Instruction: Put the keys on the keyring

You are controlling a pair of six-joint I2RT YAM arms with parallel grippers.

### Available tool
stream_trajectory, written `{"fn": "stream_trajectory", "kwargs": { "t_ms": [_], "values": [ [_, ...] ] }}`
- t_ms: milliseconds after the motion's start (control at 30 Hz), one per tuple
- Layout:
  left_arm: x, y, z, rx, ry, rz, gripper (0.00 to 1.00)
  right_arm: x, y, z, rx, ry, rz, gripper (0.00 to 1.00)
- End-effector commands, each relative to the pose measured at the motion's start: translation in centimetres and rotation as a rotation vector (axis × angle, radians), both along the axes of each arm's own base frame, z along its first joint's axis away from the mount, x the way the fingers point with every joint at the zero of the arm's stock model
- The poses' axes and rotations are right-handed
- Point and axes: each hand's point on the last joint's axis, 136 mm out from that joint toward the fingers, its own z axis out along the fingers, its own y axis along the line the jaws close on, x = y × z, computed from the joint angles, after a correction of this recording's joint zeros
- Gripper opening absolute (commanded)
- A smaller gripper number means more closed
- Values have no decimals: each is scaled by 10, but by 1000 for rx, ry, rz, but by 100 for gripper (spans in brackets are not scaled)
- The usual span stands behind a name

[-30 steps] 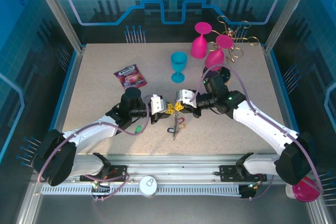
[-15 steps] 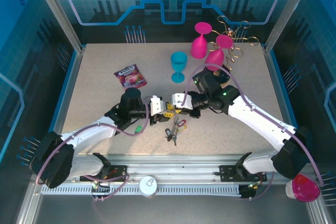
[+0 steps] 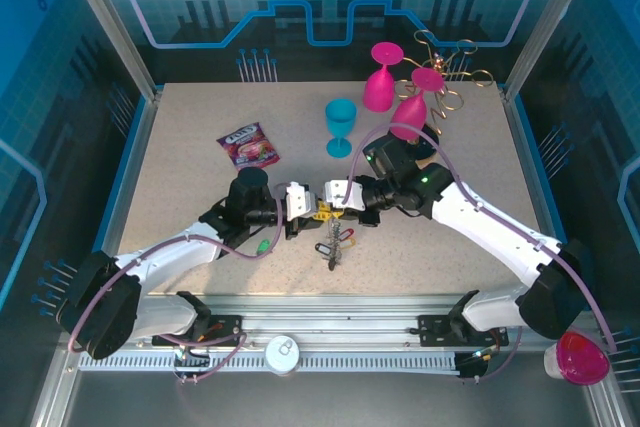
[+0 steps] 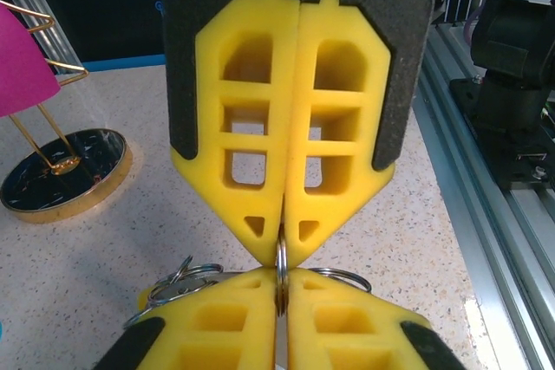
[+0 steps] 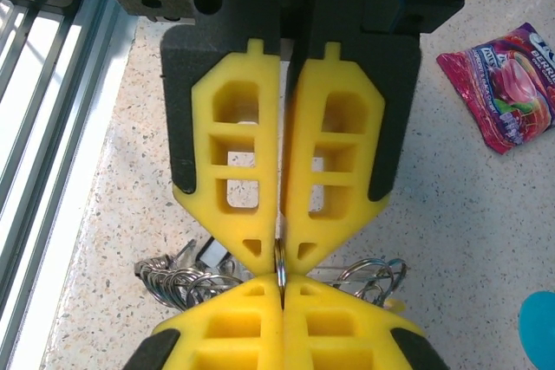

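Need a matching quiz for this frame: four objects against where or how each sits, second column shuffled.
1. snack packet
2. blue goblet
3. pink goblets
4. keyring

A. on the gold wire rack
B. pinched between left gripper and right gripper
C. flat on the table, left side
D. upright on the table, mid-back

Pairs: 1-C, 2-D, 3-A, 4-B

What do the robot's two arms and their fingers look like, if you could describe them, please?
Both the left arm and right arm have white links with black joints, a small green light and a looping purple cable. The fingers are yellow, pointed, with window-like cutouts, on black backing plates.
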Motion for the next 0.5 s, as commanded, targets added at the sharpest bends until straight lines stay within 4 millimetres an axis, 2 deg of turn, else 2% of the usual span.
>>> {"fn": "stream_trajectory", "kwargs": {
  "t_ms": [0, 67, 167, 233, 267, 333, 467],
  "values": [
    [-1, -4, 21, -46, -65, -24, 5, -6, 14, 17, 59, -7, 48, 0],
    [-1, -4, 21, -45, -71, -24, 1, -2, 13, 24, 106, -11, 22, 0],
    [-1, -3, 20, -50, -82, -18, 0, 7, 3, 42, 256, -19, -45, 21],
    [-1, -3, 21, -65, -93, -12, 0, 9, -7, 49, 369, -9, -69, 28],
    [0, -3, 22, -77, -98, -9, 0, 8, -13, 53, 426, -10, -74, 30],
    [1, -3, 25, -107, -99, 3, 0, 5, -20, 48, 497, 11, -81, 31],
    [-1, -6, 35, -198, -81, -11, 0, -1, -25, 40, 580, 29, -86, 31]
  ]
}}
